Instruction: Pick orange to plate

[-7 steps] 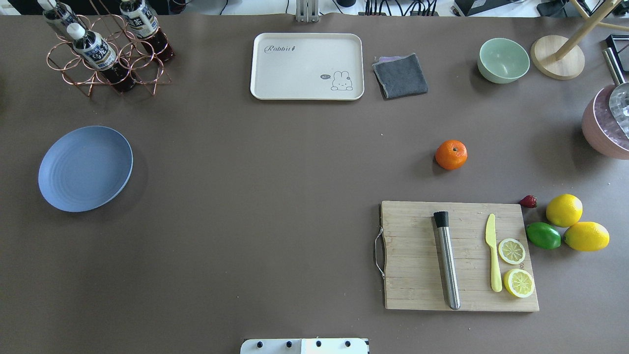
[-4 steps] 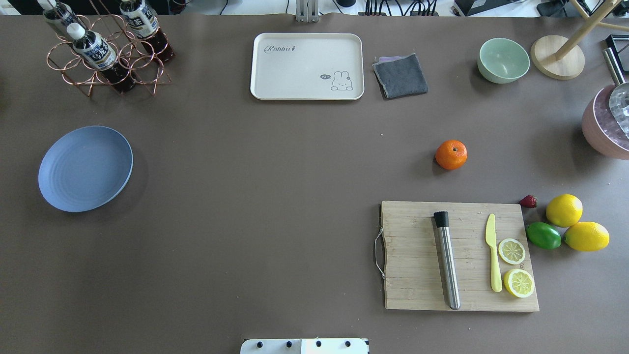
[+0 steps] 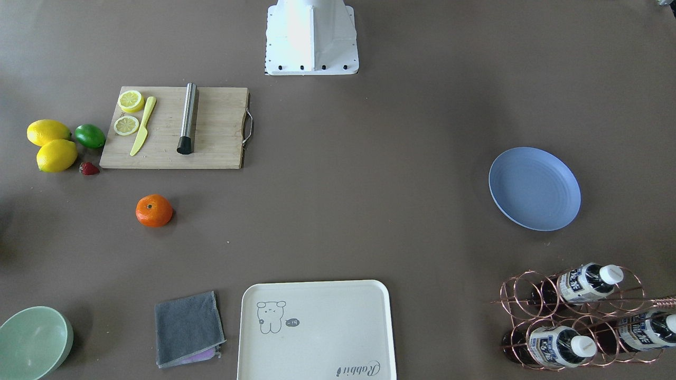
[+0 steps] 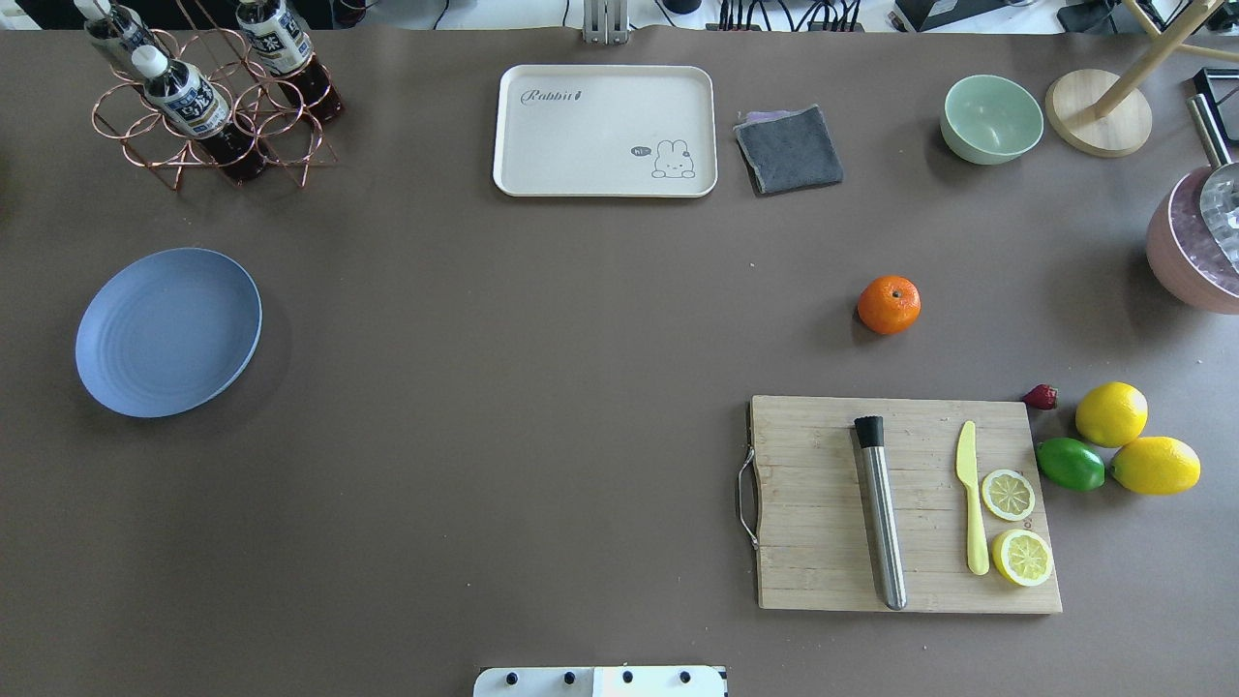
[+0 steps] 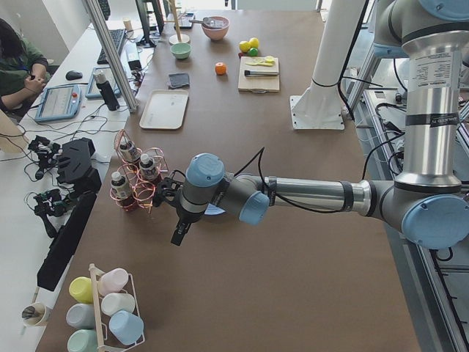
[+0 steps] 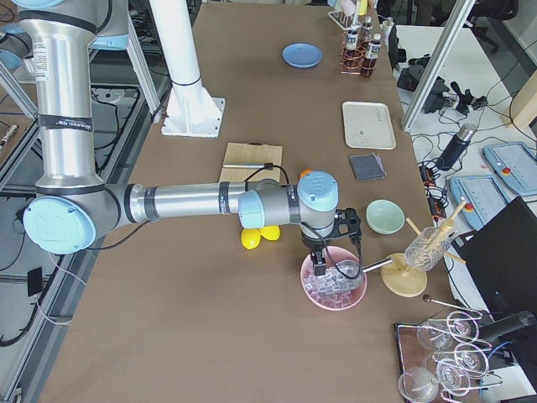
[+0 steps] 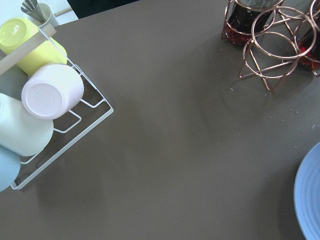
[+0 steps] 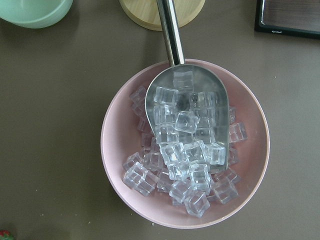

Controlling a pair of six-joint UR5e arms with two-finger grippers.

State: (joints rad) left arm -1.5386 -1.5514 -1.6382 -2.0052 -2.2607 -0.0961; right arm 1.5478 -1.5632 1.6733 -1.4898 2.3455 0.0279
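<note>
Brown bench (image 4: 581,387) carries the orange (image 4: 889,304), which sits alone near the far edge of the wooden cutting board (image 4: 823,503), touched by nothing. The blue plate (image 4: 168,332) lies well apart from it, toward the robot's left. The left jaws hang above the bench beside the plate, near the bottle rack (image 5: 135,180). The right jaws hover over a pink bowl of ice (image 8: 114,140). Whether either pair is wide or narrow, I cannot tell.
</note>
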